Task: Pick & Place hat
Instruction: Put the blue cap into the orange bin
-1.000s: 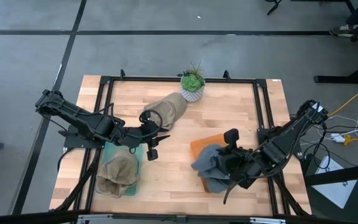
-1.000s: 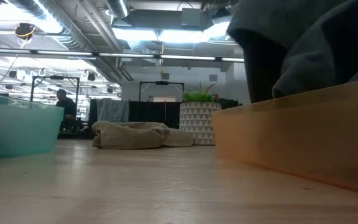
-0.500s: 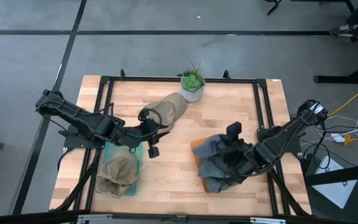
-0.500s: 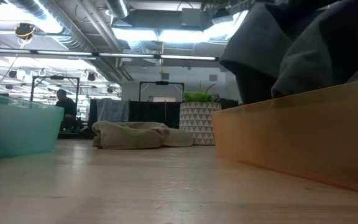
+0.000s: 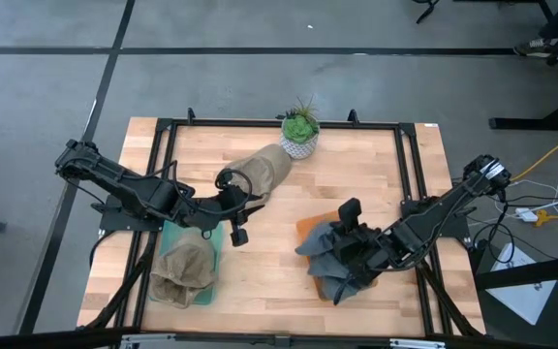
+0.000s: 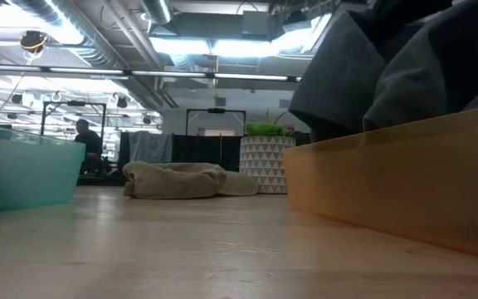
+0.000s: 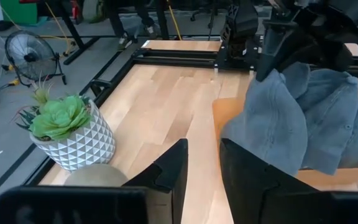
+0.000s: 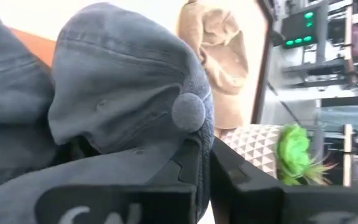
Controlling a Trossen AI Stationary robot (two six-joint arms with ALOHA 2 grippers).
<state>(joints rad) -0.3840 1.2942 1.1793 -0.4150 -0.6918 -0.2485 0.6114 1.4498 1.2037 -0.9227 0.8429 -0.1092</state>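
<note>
Over the orange tray (image 5: pixel 310 226), seen from above, my right gripper (image 5: pixel 349 254) holds a grey hat (image 5: pixel 337 254). My left gripper (image 5: pixel 237 199) waits near the tan hat (image 5: pixel 260 172) by the potted plant (image 5: pixel 300 134), with another tan hat (image 5: pixel 183 273) on the teal tray (image 5: pixel 174 236).

Down at table height, grey fabric (image 6: pixel 388 62) bulges above the orange wall (image 6: pixel 388 178), the loose tan hat (image 6: pixel 185 179) far behind.

From my left wrist, my own fingers (image 7: pixel 166 173) stand slightly apart, gripping nothing, facing the grey hats (image 7: pixel 297 121).

From my right wrist, my jaws are pinched tight on grey cloth just under a cap's top button (image 8: pixel 188 112).

My worry: the hats are bunched together, so lifting could drag a second one along, or the thin pinch could slip off.
</note>
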